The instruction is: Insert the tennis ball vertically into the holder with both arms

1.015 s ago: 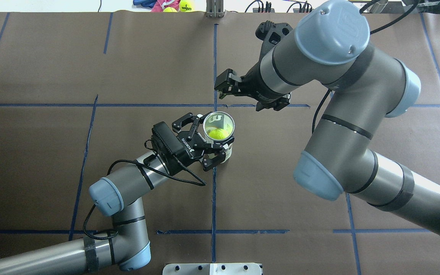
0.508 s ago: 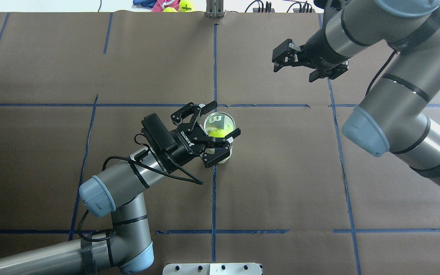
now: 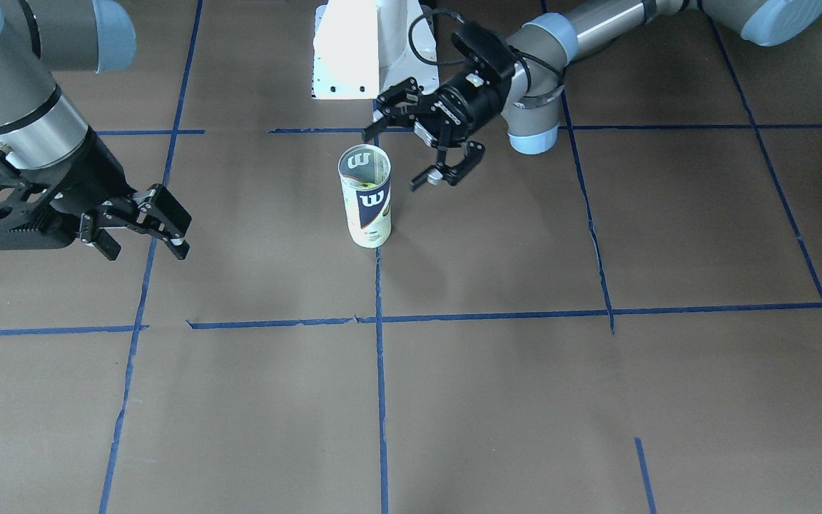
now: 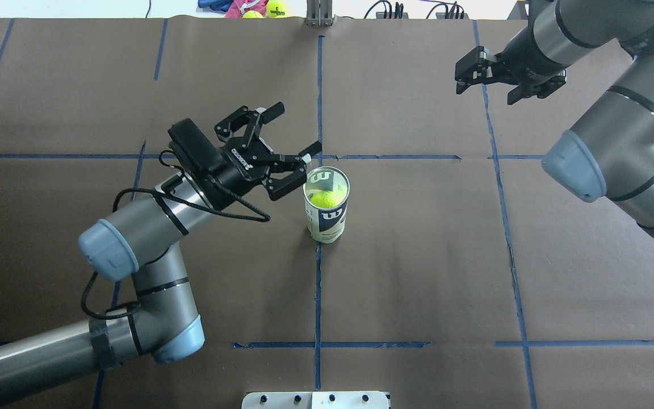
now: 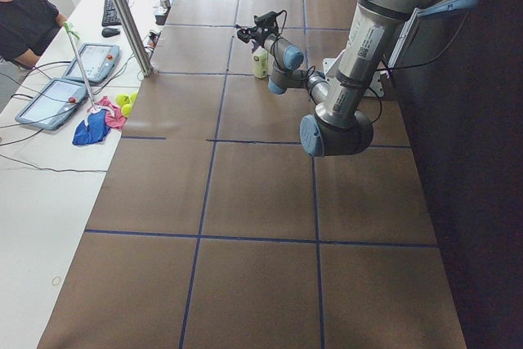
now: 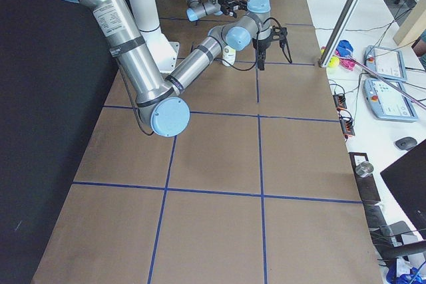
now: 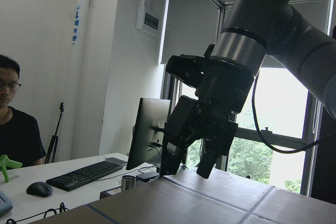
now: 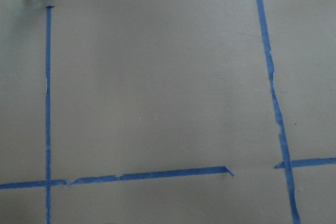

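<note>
Both grippers were empty, and the main work looked done: the tennis ball (image 4: 325, 199) sat inside the holder (image 4: 327, 220), showing through its open mouth in the overhead view. The holder stood upright and unsupported on the tabletop (image 4: 418, 255). The left gripper (image 4: 298, 126) hovered just beside the holder's rim on the robot's left, its jaws spread wide and touching nothing. The right gripper (image 3: 145, 246) hung well away from the holder on the opposite side, its fingers parted around bare air. By my reading, little was left beyond clearing both arms away. No lid appeared in any view, and how deep the ball had settled could not be told.

The holder was a clear, thin-walled plastic cylinder with a smooth, glossy surface. A white and navy label with a white "W" wrapped nearly its full height. The ball was round and fuzzy, fluorescent yellow-green, and nearly as wide as the bore of the holder, so the fit looked snug. Around the holder, the tabletop was covered in matte brown paper that looked slightly wrinkled. Blue tape lines (image 4: 318, 295) crossed it, one of them passing directly beneath the holder.
</note>
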`<state>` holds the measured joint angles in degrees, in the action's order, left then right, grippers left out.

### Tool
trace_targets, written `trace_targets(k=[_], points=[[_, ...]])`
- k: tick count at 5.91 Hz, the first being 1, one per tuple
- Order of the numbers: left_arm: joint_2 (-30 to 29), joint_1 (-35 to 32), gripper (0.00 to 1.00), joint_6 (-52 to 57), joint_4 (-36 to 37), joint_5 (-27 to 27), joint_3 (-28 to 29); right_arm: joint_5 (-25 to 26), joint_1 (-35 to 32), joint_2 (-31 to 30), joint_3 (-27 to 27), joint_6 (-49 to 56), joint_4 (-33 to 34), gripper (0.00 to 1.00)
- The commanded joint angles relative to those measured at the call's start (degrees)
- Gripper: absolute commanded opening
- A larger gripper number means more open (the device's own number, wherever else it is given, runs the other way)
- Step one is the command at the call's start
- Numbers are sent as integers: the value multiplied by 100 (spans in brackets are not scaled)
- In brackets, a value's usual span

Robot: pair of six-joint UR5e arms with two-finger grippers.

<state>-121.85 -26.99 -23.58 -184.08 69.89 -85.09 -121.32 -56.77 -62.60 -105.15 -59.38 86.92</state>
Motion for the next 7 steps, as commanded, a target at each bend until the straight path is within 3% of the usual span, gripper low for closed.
trace_targets(k=[1,2,3,4,5,6,7], points=[[83,-865,100,-897,1324,574,-60,-15,-194,-111,65,198,0,99],[100,-1505,100,-1182,1975,1483,-61,-93,-281,-129,73,198,-9,99],[231,-2381,100,-1741,2217,2754,-61,-120,-326,-181,73,207,-9,99],[450,-2599,100,-1808,2367,3193,-35,-120,-326,-199,73,207,-9,99],[826,-2636,100,-1887,2882,3302,-60,-146,-387,-199,169,225,-17,99],[1065,-2819,100,-1896,3017,3616,0,-355,-527,-226,475,216,-357,99],[1145,-3169,100,-1748,4011,3776,-17,-793,-824,-530,1008,773,-1039,99]])
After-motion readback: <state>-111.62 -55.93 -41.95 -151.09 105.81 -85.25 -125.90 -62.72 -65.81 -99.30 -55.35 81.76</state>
